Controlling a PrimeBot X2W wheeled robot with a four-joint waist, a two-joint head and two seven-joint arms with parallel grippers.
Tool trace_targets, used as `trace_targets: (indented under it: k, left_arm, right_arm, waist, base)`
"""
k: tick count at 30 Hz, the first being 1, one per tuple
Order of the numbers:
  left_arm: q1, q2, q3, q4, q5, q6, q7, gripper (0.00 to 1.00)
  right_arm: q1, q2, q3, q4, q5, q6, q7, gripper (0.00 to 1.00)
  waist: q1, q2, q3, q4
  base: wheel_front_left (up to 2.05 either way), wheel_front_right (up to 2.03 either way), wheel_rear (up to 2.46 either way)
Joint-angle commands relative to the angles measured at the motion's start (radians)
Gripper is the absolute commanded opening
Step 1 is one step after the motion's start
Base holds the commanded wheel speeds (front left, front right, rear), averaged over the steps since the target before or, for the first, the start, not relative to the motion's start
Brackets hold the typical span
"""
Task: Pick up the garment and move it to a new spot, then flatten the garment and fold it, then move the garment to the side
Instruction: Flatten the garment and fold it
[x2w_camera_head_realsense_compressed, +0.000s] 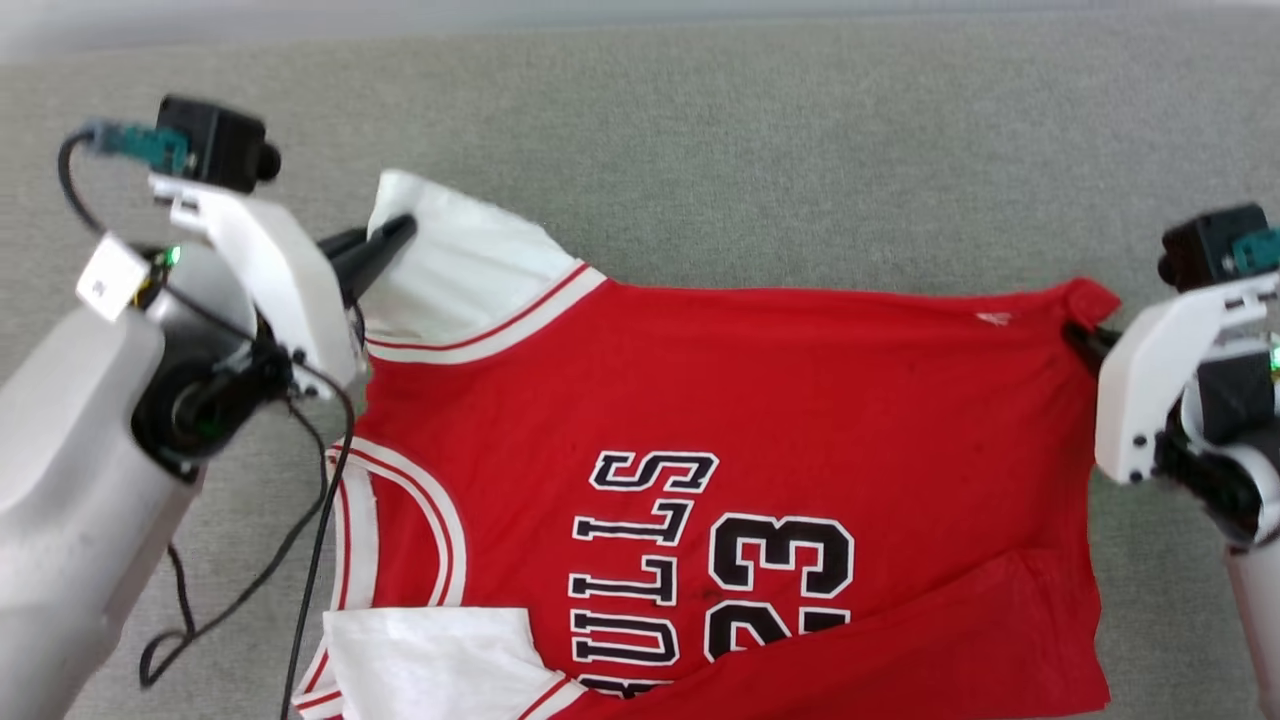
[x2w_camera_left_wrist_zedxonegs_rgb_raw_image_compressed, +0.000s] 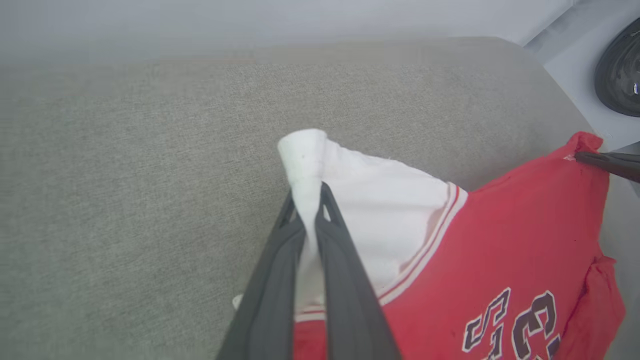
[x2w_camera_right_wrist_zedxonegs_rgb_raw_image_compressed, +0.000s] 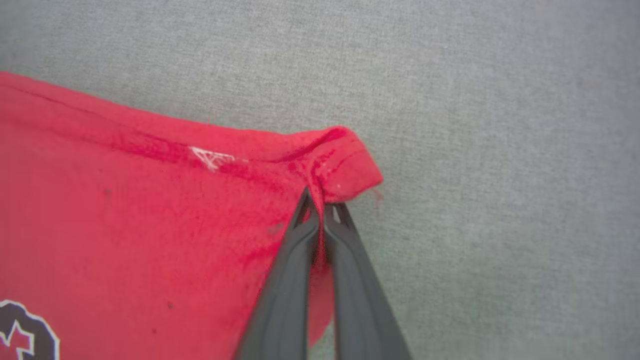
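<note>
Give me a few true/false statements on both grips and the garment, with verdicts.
1. The left gripper is shut on the garment's white sleeve. True.
2. The right gripper hangs open above the garment. False: it is shut on a red corner of it.
3. The number printed on the garment is 23. True.
4. The garment lies on a wooden table. False: it lies on a grey fabric surface.
</note>
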Motion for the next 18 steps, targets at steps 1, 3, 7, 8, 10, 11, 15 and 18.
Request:
trace_targets:
  k: [1,3,7,8,10,11,15,18]
  left_arm:
    - [0.047,0.02,0.009,-0.026,-0.003,0.015,-0.027,0.0]
    - [0.109,0.036,0.018,-0.067,-0.011,0.033,-0.058,0.0]
    - [0.248,0.069,0.025,-0.157,-0.018,0.088,-0.116,0.0]
    - [0.282,0.078,0.027,-0.178,-0.019,0.104,-0.13,0.0]
    - [0.355,0.088,0.022,-0.221,-0.028,0.135,-0.149,0.0]
    - [0.391,0.092,0.02,-0.24,-0.03,0.152,-0.159,0.0]
    - [0.522,0.102,-0.005,-0.296,-0.025,0.224,-0.186,0.0]
    - [0.603,0.099,-0.019,-0.32,-0.039,0.263,-0.199,0.0]
  right_arm:
    - [0.05,0.002,-0.018,-0.028,-0.016,-0.002,-0.011,0.0]
    - [0.104,0.014,-0.041,-0.068,-0.035,-0.002,-0.027,0.0]
    - [0.221,0.052,-0.09,-0.138,-0.062,-0.002,-0.057,0.0]
    - [0.249,0.062,-0.1,-0.155,-0.072,-0.002,-0.067,0.0]
    - [0.308,0.082,-0.116,-0.178,-0.079,-0.002,-0.081,0.0]
    - [0.334,0.092,-0.123,-0.189,-0.082,-0.002,-0.089,0.0]
    - [0.441,0.118,-0.144,-0.209,-0.09,-0.002,-0.128,0.0]
    - [0.508,0.139,-0.165,-0.204,-0.093,-0.002,-0.156,0.0]
  waist:
    - [-0.0001,0.0,-0.029,0.013]
    - [-0.0001,0.0,-0.051,0.019]
    - [-0.0001,0.0,-0.097,0.033]
    - [-0.0001,0.0,-0.108,0.037]
    - [-0.0001,0.0,-0.129,0.046]
    - [-0.0001,0.0,-0.138,0.049]
    - [-0.0001,0.0,-0.171,0.066]
    - [-0.0001,0.0,-0.188,0.072]
  base:
    - [0.0,0.0,0.0]
    - [0.0,0.0,0.0]
    - [0.0,0.0,0.0]
    - [0.0,0.0,0.0]
    - [0.0,0.0,0.0]
    - [0.0,0.0,0.0]
    - [0.0,0.0,0.0]
    - [0.0,0.0,0.0]
